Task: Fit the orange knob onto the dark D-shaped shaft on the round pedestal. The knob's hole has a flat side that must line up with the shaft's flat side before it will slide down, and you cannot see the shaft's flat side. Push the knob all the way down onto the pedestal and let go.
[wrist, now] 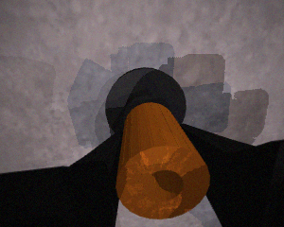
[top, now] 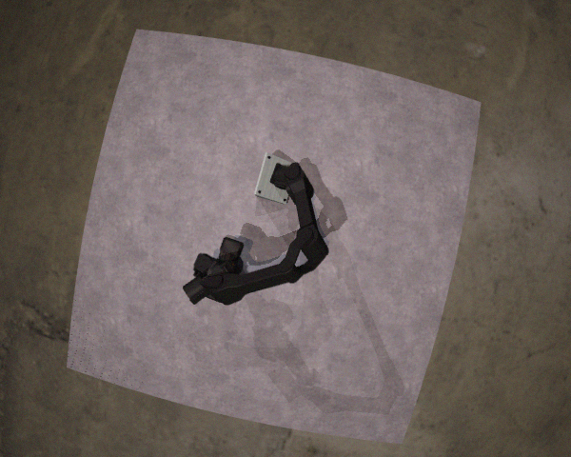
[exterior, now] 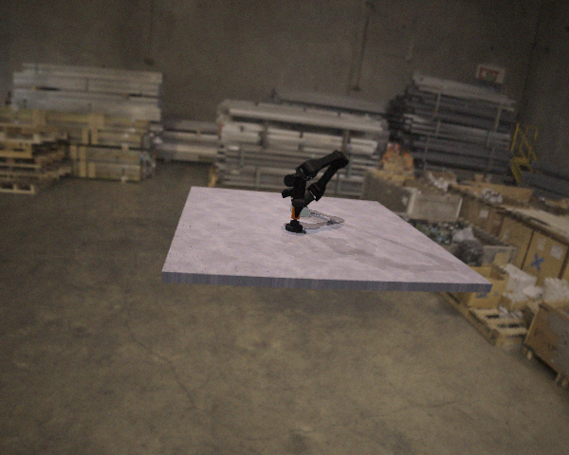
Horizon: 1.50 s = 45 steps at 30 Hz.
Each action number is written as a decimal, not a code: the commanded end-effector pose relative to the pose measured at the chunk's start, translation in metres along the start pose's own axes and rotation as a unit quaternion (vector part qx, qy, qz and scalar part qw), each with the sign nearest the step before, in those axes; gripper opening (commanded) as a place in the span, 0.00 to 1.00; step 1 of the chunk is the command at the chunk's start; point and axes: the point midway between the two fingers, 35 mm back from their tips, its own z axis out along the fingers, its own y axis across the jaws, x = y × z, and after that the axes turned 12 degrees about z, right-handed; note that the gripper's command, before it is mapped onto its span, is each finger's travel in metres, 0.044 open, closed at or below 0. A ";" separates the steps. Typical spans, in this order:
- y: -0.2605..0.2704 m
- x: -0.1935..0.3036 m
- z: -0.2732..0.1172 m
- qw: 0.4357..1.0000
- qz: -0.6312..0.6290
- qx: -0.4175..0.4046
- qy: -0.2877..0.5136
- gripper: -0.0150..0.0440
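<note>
Tapered, smooth orange knob — clamped in the black gripper — above the round, dark pedestal.

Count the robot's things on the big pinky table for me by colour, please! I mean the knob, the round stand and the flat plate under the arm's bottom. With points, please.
Orange: 1, the knob [exterior: 295, 212] [wrist: 153, 137], squeezed in the fingers [exterior: 295, 211]
Black: 1, the round pedestal [exterior: 293, 227] [wrist: 128, 90]
Pale grey-green: 1, the base plate [top: 265, 183]
Total: 3
</note>
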 end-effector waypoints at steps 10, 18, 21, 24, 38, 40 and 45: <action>0.000 0.000 0.001 1.000 0.027 0.000 0.001 0.25; 0.001 0.000 0.003 1.000 0.022 0.000 0.001 0.25; 0.001 0.000 0.007 1.000 0.022 0.000 0.001 0.25; 0.000 0.000 0.010 1.000 0.022 0.000 0.001 0.25; 0.000 0.000 0.016 1.000 0.019 0.001 -0.001 0.25; 0.000 0.000 0.016 1.000 0.019 0.001 -0.001 0.34; 0.000 0.000 0.016 1.000 0.019 0.001 -0.001 0.57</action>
